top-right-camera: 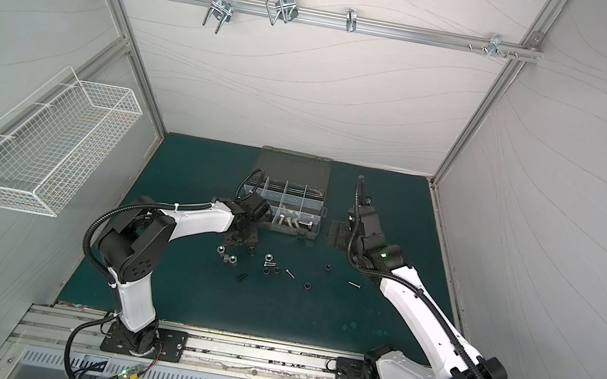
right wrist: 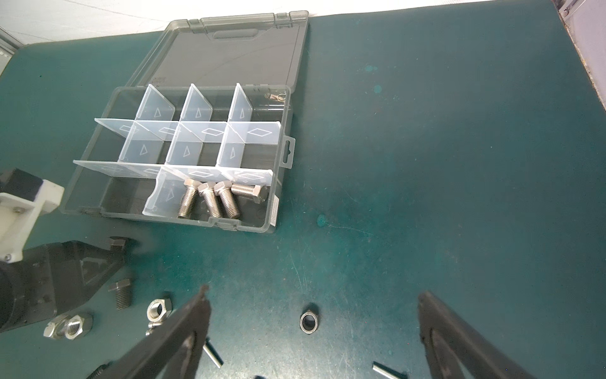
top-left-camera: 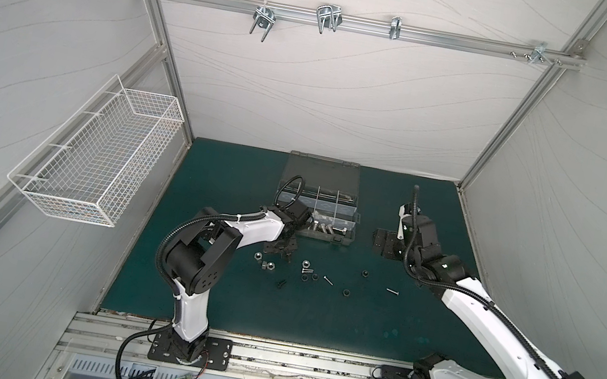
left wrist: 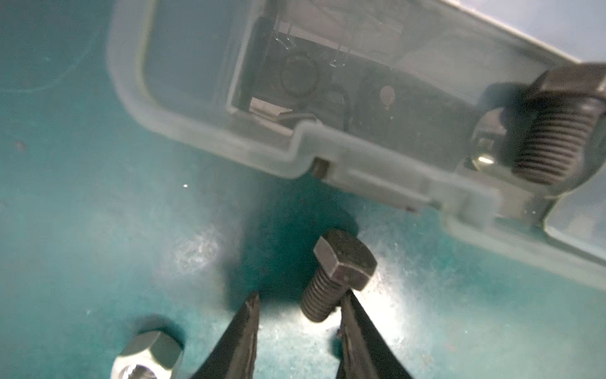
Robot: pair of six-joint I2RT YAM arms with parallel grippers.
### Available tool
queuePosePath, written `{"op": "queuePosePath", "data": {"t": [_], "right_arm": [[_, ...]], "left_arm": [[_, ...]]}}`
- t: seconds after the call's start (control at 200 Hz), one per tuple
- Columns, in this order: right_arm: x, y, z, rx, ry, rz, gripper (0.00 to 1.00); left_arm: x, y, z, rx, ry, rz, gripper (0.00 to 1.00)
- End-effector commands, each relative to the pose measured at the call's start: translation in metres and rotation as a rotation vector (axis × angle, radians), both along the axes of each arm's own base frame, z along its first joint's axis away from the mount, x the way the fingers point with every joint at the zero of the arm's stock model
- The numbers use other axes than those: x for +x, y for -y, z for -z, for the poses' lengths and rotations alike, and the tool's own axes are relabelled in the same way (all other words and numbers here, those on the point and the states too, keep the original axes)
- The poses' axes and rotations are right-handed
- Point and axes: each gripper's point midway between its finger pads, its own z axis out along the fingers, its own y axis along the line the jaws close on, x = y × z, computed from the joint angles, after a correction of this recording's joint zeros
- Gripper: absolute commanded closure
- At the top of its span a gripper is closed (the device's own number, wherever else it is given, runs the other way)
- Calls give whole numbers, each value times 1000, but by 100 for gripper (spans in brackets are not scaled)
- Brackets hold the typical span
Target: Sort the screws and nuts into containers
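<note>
One dark hex-head metal bolt (left wrist: 339,272) lies between the spread tips of the left claw (left wrist: 301,295), touching one; right claw (right wrist: 313,292) gapes wide.

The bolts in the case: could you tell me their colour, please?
The bolts are shiny silver; the right wrist view shows it best.

one open grey organizer case (right wrist: 229,49) sits on the tabletop (right wrist: 426,164). inside it are four silver hex-head bolts (right wrist: 226,200). loose on the tabletop are three short black bolts (right wrist: 120,293), what look like four silver hex nuts (right wrist: 159,308), four black ring nuts (right wrist: 302,322) and three thin silver screws (right wrist: 213,355), one of them hard to make out. there are also two robot arms (top-left-camera: 191,314), one white wire basket (top-left-camera: 95,162) and four metal hooks (top-left-camera: 328,17).
</note>
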Motion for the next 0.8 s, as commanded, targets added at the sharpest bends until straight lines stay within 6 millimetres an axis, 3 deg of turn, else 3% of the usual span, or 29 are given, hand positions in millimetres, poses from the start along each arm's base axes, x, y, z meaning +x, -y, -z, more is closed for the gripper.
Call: {"op": "queuePosePath", "data": {"t": [0.0, 0.25, 0.395, 0.615, 0.795], "right_arm": [[0, 3, -11, 19, 33, 10, 1], [0, 2, -12, 25, 33, 9, 1], [0, 4, -12, 18, 35, 15, 1], [0, 4, -13, 22, 36, 17, 1], [0, 4, -13, 21, 36, 19, 1]], "left_arm": [[6, 12, 10, -9, -26, 70, 59], [11, 13, 20, 3, -57, 120, 59], [9, 12, 21, -5, -66, 114, 73], [5, 10, 19, -5, -68, 106, 74], [3, 10, 18, -15, -70, 107, 86]]}}
